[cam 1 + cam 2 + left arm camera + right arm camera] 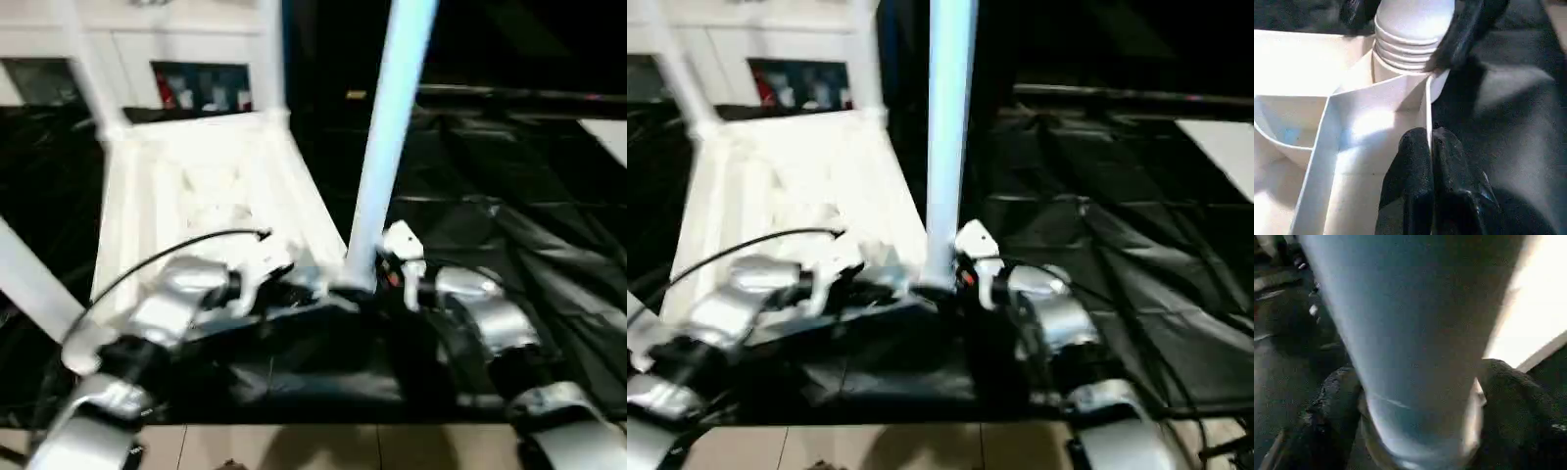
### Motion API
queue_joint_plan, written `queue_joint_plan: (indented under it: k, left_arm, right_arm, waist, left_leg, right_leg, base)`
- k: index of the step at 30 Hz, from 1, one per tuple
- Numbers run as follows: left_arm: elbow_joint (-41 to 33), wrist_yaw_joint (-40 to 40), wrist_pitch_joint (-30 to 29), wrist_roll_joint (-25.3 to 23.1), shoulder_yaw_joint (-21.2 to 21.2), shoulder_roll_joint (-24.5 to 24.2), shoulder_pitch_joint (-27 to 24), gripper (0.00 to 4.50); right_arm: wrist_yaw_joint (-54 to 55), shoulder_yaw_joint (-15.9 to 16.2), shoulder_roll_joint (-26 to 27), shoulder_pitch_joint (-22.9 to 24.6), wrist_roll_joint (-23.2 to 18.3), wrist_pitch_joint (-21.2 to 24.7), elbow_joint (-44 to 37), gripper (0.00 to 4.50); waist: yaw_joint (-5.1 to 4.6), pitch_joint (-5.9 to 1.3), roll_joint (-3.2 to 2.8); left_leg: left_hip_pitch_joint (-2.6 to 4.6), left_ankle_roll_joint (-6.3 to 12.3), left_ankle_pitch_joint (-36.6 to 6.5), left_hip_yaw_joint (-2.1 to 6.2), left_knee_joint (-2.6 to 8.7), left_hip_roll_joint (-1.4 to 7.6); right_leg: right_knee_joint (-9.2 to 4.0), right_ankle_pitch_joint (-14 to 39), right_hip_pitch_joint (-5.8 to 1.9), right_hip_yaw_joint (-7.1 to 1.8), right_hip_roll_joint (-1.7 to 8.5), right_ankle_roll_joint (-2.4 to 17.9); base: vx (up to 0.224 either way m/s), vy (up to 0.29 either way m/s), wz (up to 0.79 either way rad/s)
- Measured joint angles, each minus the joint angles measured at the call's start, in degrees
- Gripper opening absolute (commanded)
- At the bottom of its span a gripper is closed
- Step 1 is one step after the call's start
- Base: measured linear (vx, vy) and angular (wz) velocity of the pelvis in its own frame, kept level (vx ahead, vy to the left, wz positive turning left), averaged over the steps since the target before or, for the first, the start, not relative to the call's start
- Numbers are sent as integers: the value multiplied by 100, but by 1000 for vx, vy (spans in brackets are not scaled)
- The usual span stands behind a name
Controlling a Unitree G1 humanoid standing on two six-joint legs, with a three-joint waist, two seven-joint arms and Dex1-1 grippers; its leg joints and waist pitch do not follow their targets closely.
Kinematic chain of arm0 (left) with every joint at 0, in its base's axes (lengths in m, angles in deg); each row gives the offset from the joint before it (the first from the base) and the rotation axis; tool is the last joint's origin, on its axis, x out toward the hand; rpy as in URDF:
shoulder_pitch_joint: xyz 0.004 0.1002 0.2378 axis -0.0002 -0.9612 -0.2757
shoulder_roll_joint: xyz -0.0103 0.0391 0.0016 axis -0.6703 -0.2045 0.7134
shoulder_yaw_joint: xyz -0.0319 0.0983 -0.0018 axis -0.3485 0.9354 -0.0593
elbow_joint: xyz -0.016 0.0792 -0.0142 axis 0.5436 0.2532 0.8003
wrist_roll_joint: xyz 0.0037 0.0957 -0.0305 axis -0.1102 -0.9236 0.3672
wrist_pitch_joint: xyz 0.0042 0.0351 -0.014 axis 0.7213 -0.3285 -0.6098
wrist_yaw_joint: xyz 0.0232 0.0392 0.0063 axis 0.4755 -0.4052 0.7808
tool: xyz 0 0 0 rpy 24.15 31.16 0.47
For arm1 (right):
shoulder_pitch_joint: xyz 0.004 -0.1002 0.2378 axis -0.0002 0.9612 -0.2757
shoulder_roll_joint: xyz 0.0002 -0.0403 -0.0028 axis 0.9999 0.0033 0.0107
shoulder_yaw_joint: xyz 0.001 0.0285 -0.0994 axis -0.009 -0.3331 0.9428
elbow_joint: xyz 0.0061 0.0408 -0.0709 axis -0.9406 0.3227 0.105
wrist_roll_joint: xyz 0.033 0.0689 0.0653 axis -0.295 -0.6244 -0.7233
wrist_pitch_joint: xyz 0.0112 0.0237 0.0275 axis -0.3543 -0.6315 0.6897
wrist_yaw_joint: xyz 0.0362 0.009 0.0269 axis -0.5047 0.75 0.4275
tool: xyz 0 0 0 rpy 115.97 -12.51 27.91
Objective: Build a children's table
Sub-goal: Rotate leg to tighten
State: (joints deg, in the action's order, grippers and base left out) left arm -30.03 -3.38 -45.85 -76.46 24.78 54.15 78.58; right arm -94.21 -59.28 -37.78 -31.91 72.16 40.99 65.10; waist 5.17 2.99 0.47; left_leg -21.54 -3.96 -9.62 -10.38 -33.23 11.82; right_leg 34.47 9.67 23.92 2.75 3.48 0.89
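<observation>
1. The children's table (196, 186) lies upside down on a black sheet (509, 235), ribbed underside up; landmark: its near right corner socket (1400, 68).
2. A white leg (387, 147) stands upright in that socket, threaded base partly seated; other legs rise at the far corners.
3. Left gripper (1431, 147), beside the socket, is pinched narrowly on the tabletop rim (1427, 107), steadying it.
4. Right gripper (1420, 396) straddles the leg's base, fingers (1332, 401) spread wide.
5. Step, as judged: screwing in this leg. Next move calls for regripping and turning further.
</observation>
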Motion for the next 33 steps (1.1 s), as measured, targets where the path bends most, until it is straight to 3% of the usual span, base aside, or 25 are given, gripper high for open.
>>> queue_joint_plan:
  k: [5,14,18,24,30,31,33]
  left_arm:
    - [-72,-170,0,51,2,-171,-67,0]
    - [-111,-114,-5,38,-5,-124,-88,0]
    - [317,920,-51,-263,-150,360,133,0]
    - [1098,2477,-257,-564,-249,1235,658,0]
    - [1241,2774,-288,-633,-272,1429,736,0]
    - [1241,2755,-287,-637,-281,1434,737,0]
    - [1241,2688,-286,-639,-307,1437,738,0]
  right_arm:
    - [-391,133,-105,0,-2,10,-42,334]
    - [-275,20,45,130,-110,131,-109,277]
    - [1302,-385,562,261,28,-39,123,274]
    - [3874,-880,1367,103,226,-82,555,272]
    - [4435,-962,1566,-36,334,-245,808,272]
    - [4432,-975,1568,-40,336,-281,829,328]
    - [4378,-1000,1574,-40,335,-321,838,342]
  waist:
    - [3,5,7]
    - [-4,19,32]
    - [-53,15,38]
    - [-212,12,33]
    - [-261,-7,-3]
    - [-263,-8,-6]
    - [-270,-9,-9]
  left_leg:
    - [2,-3,-1,0,-32,2]
    - [9,-4,0,-1,-43,2]
    - [47,-12,5,-5,-49,1]
    - [63,-12,6,-4,-50,-8]
    - [59,-11,5,0,-46,-10]
    - [58,-11,5,1,-46,-10]
    - [57,-11,5,1,-44,-10]
  right_leg:
    - [22,-2,-2,-5,2,2]
    - [43,-1,-1,-13,3,0]
    - [52,9,-24,-19,2,-19]
    - [39,13,-38,-28,5,-27]
    - [31,12,-41,-26,5,-27]
    - [31,12,-41,-26,5,-27]
    - [32,10,-41,-26,4,-25]
  base:
    - [0,0,0]
    - [0,0,0]
    - [0,0,0]
    - [0,0,0]
    - [0,0,0]
    - [0,0,0]
    - [0,0,0]
